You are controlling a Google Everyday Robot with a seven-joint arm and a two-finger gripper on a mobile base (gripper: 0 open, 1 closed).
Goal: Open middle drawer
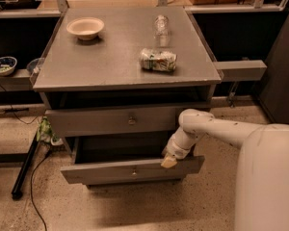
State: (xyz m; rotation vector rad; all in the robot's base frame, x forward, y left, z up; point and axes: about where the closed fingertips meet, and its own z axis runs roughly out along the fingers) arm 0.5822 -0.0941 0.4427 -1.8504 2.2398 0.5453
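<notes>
We see the middle drawer (106, 173) already drawn well out of the grey cabinet (55, 100). Its dark inside is open to view, and its front stands forward of the upper drawer (96, 121) above it. The claw (169, 161) sits at the top edge of that front, well to the right of the small centre knob (134, 171). We cannot tell whether it is wide, narrow or gripping the edge.

The off-centre position worries us most. A pull from the right end could skew the drawer on its runners and jam it. A hold on a thin top edge could also slip, leaving the claw to spring free. If the pull runs on too far, the drawer may come right off its runners and drop at the front. A jolt could also roll the can (157, 60) lying on its side on the cabinet's top, or disturb the bottle (161, 25) behind it. The bowl (85, 28) looks safer.

The arm (221, 128) reaches in from the white body at the lower right. It runs left to a bend beside the upper drawer's right end, then turns down to the claw.
</notes>
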